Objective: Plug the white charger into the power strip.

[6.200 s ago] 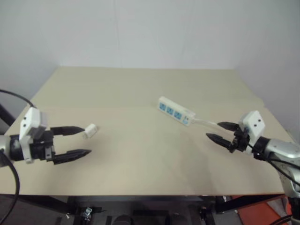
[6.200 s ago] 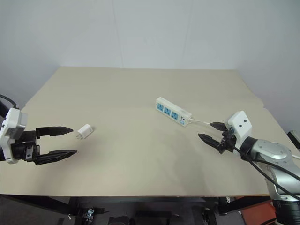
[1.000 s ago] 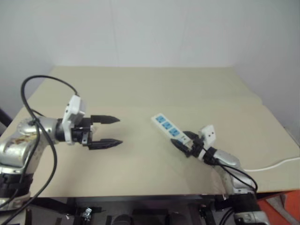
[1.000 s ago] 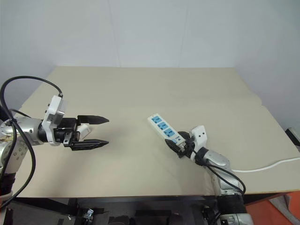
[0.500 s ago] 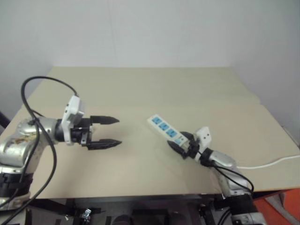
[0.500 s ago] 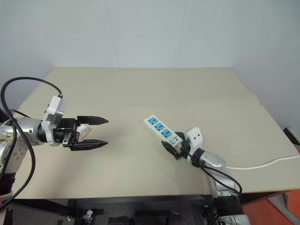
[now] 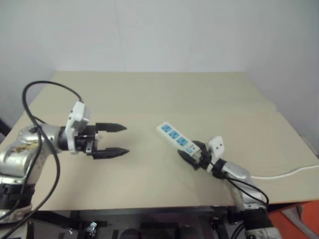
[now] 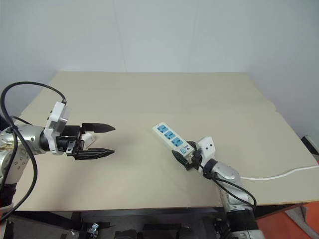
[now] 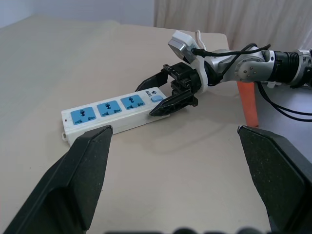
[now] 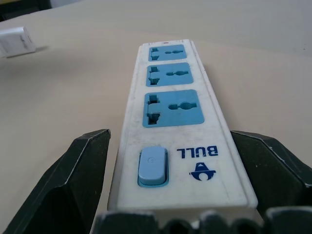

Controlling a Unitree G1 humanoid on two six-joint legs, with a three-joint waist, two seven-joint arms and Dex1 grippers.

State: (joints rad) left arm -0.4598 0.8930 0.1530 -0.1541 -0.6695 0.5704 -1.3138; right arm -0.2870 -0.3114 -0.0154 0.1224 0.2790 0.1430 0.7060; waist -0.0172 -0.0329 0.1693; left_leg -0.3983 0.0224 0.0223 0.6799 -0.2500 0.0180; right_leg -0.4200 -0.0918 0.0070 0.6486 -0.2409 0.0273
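- Lying flat on the tan table [image 8: 149, 94], the power strip [image 8: 172, 140] runs on a diagonal, its free end pointing away and toward the robot's left, its switch end pointing near and toward the robot's right.
- Its three blue sockets face up in a row along the long axis; the blue switch [image 10: 153, 167] sits at the near end, just beyond the right gripper's palm.
- The right gripper [image 8: 183, 158] straddles that switch end, one black finger on each long side of the bar, spread wide; whether the fingers press the sides cannot be told.
- A white cord [image 8: 269, 176] trails off toward the table's right edge.
- The white charger [image 8: 87, 137] sits well apart from the strip, on the robot's left side, on the table below the raised left gripper [image 8: 106, 140].
- Those fingers stand apart, aimed toward the strip, and they are empty, held well above the table and the charger.
- In the right wrist view the charger [image 10: 17, 41] shows as a small white block off to the left of the strip's far end.
- Bare tabletop lies between charger and strip.
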